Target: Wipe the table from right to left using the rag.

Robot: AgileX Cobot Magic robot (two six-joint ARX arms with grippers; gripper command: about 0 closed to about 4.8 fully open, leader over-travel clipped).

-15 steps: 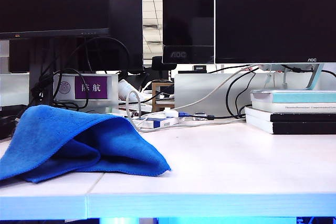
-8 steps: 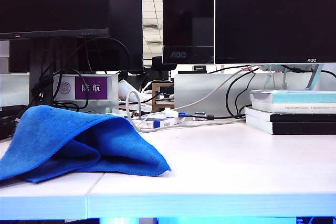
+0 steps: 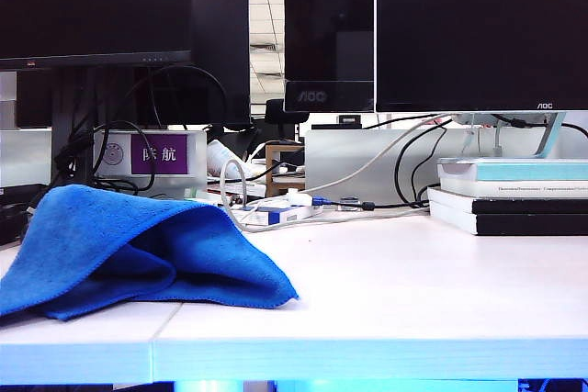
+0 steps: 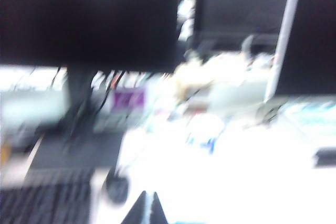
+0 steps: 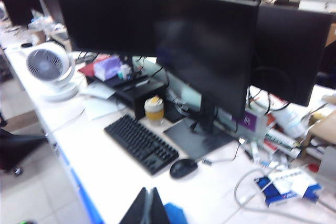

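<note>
The blue rag (image 3: 138, 250) lies bunched and folded on the left part of the white table (image 3: 413, 282). Neither gripper shows in the exterior view. In the right wrist view my right gripper (image 5: 149, 191) is shut and empty above the table, and a corner of the rag (image 5: 176, 214) shows just beside its tips. The left wrist view is badly blurred. There my left gripper (image 4: 149, 196) is shut with nothing in it, over the white table top (image 4: 236, 182) near a black mouse (image 4: 116, 187).
Monitors (image 3: 478, 29) stand along the back, with a stack of books (image 3: 510, 195) at the right and cables (image 3: 303, 204) behind the rag. The right wrist view shows a black keyboard (image 5: 140, 142), a mouse (image 5: 183, 168), a cup (image 5: 154, 109) and a white fan (image 5: 48, 66).
</note>
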